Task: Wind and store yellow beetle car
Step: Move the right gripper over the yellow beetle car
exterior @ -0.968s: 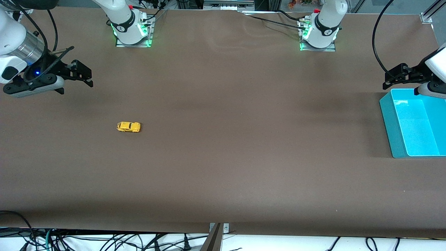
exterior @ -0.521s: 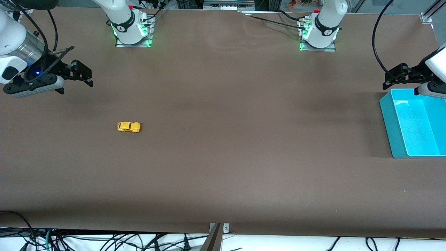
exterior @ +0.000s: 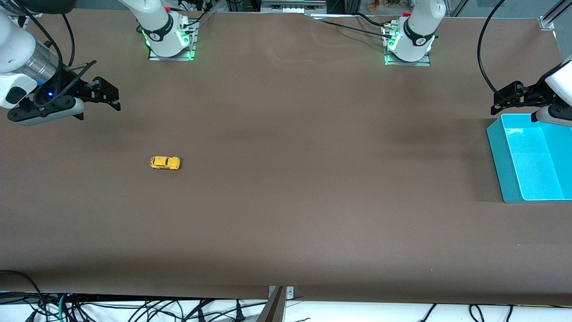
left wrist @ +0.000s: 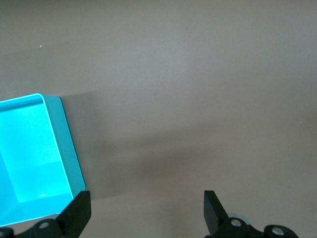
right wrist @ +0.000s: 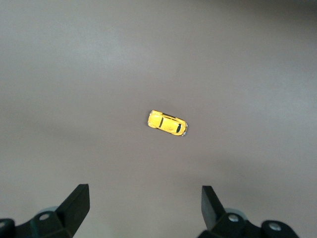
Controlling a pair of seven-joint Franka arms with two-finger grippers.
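The yellow beetle car is a tiny bright-yellow toy standing on its wheels on the brown table, toward the right arm's end; it also shows as the small yellow car in the right wrist view. My right gripper hangs open and empty above the table near that end, apart from the car. My left gripper is open and empty too, held up beside the corner of the teal bin. In the wrist views the right gripper and the left gripper show wide gaps with bare table between the fingers.
The teal bin stands at the left arm's end of the table and holds nothing that shows. Both arm bases are bolted along the table's edge farthest from the front camera. Cables hang below the nearest edge.
The right arm has barely moved. The car, the bin and the left arm have not moved.
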